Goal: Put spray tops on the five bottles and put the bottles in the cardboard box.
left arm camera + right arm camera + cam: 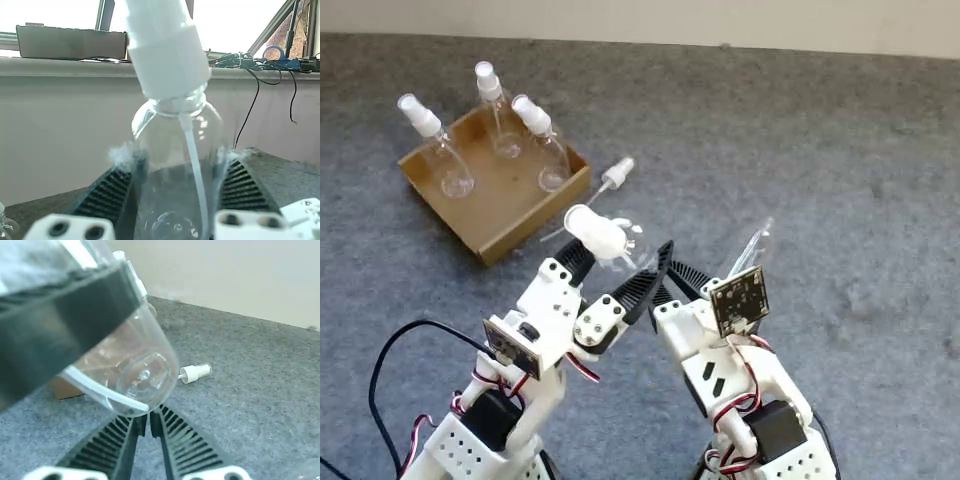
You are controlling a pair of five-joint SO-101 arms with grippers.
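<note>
The left gripper [175, 172] grips a capped bottle [172, 130] by its body, likely bound for the cardboard box [535, 220] at ten o'clock; right gripper [149, 421] fingers closed, empty.

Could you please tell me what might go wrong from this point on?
1. The spray top looks crooked on the bottle in the left pincer; it may not be seated and could come off.
2. Three bottles already stand in the cardboard box; lowering this one in might tip one.
3. The shut right pincer is close to the held bottle and could bump it.
</note>
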